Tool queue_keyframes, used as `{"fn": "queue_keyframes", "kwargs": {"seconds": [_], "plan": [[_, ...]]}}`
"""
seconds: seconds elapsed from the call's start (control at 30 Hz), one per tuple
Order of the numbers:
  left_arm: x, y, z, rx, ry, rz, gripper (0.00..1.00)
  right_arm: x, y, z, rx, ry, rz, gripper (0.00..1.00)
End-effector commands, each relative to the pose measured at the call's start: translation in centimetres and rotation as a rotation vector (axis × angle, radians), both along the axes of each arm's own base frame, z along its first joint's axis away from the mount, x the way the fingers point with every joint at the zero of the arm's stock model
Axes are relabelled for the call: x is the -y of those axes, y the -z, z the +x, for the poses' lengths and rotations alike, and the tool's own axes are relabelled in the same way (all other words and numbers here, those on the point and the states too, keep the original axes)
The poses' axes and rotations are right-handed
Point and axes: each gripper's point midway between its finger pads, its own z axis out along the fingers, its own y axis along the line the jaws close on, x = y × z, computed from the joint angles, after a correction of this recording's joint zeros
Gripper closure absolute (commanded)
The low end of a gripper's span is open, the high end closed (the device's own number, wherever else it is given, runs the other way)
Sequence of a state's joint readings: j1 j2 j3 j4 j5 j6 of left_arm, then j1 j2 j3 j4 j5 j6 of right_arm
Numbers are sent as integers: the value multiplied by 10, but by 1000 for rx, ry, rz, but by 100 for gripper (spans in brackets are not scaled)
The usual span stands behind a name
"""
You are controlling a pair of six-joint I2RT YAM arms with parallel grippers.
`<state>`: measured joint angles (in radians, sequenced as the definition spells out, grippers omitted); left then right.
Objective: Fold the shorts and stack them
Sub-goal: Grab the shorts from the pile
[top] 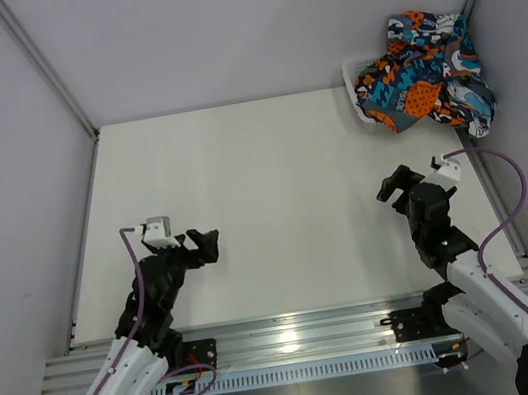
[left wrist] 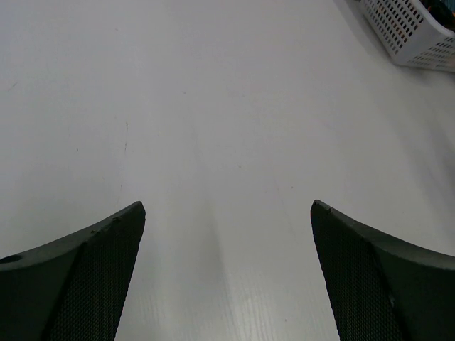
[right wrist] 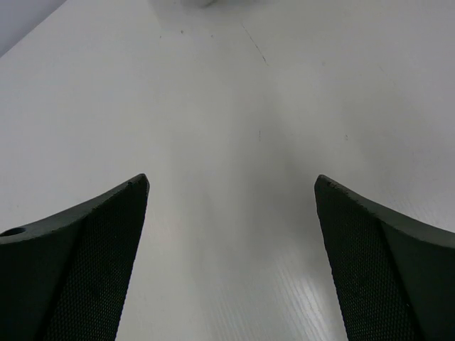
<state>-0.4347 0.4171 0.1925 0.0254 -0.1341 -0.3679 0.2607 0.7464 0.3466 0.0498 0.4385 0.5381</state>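
Checking in from the remote station, and honestly we're at square one on this job. The shorts [top: 420,70] are all heaped in a crumpled pile in the white mesh basket [top: 354,69] at the far right corner of the table [top: 271,176], spilling over its rim and bunched up toward the side wall. Nothing is folded, nothing is laid flat and no stack is started, so I'd say the whole task is left: pull each pair out, spread it, fold it, pile them up. The left gripper [top: 206,245] sits low over the near left part of the table with its jaws spread wide and nothing between them, and the right gripper [top: 396,185] is the same on the near right side, wide open and holding nothing. Both are well apart from the basket, though the right one is the nearer of the two. Now the annoying bit: from the overhead I can make out a blue-teal-orange print and an orange-black one, but I can't count how many pairs are in that heap or tell where one ends and the next begins. Most of the basket is buried under the fabric. The left wrist cam only catches a corner of the mesh at its top right edge, and the right wrist cam shows just bare tabletop between its fingers [right wrist: 78,263].
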Motion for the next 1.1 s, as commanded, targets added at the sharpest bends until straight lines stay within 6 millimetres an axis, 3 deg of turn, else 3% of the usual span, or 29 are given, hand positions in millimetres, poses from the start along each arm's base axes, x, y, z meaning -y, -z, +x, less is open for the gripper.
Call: {"fn": "queue_keyframes", "kwargs": {"seconds": [0.0,0.2,0.23,0.3,0.33,0.37,0.43,0.47,0.53,0.57,0.6,0.67,0.83,1.07], "plan": [[-7,-9,2,8,-56,-38,1,3,-16,4,60,19,-6,1],[-17,3,1,-50,-139,-70,1,-1,-42,14,62,-9,-10,1],[-21,4,2,-59,-159,-64,1,-1,-61,23,72,-9,-3,1],[-22,5,3,-67,-167,-57,1,3,-62,28,6,-1,-6,2],[-23,6,4,-68,-175,-57,1,6,-54,37,-48,-9,5,2],[-23,7,4,-73,-178,-55,1,7,-77,48,-19,-15,23,3],[-21,7,5,-72,-172,-54,1,2,-80,61,-46,-78,63,3],[-21,8,6,-75,-170,-53,1,11,-87,77,-58,-66,79,3],[-21,8,6,-75,-170,-52,1,5,-86,90,-94,-110,132,4],[-21,7,7,-73,-170,-51,1,15,-75,101,-132,-88,146,4],[-20,8,7,-75,-168,-51,1,16,-85,110,-111,-85,159,4],[-19,8,6,-72,-161,-50,1,23,-81,126,-115,-62,160,7],[-17,7,7,-65,-147,-53,1,39,-57,153,-134,-3,199,18],[-16,9,7,-75,-145,-47,1,59,-41,180,-154,104,179,18]]}}
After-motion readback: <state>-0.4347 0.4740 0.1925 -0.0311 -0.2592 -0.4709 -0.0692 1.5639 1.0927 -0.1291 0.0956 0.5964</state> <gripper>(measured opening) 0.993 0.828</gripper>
